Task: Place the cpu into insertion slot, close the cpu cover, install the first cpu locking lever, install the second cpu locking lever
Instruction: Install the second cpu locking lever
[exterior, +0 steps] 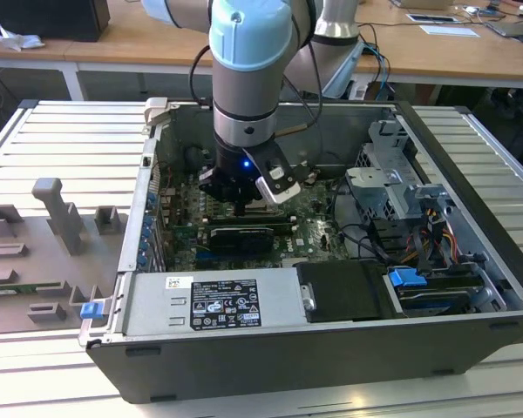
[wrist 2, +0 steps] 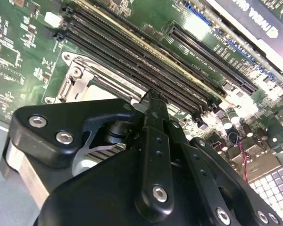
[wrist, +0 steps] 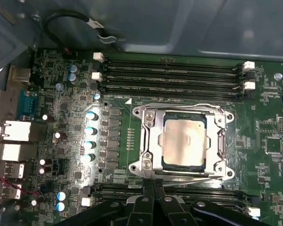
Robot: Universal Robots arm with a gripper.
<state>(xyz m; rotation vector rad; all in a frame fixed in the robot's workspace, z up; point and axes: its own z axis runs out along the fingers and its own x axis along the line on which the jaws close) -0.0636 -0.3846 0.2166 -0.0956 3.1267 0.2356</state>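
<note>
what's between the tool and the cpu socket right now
Nothing visible. In the first wrist view the tool sits at the edge of the insertion slot, where the cpu already lies under the closed cpu cover.

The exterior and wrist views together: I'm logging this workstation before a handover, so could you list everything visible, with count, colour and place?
computer case: one, dark grey, open, on the ribbed metal table.
motherboard: one, green, on the case floor.
cpu: one, pale beige-silver, seated in the insertion slot.
cpu cover: one, silvery, closed flat around the chip.
memory slots: several, black, in rows on both sides of the socket.
power supply: one, grey with a black label, at the case's near wall.
drive cage: one, grey, at the exterior view's right.
fixture blocks: several, grey, at the exterior view's left.
gripper: one, black, fingers together, tips at the socket's edge.
</note>
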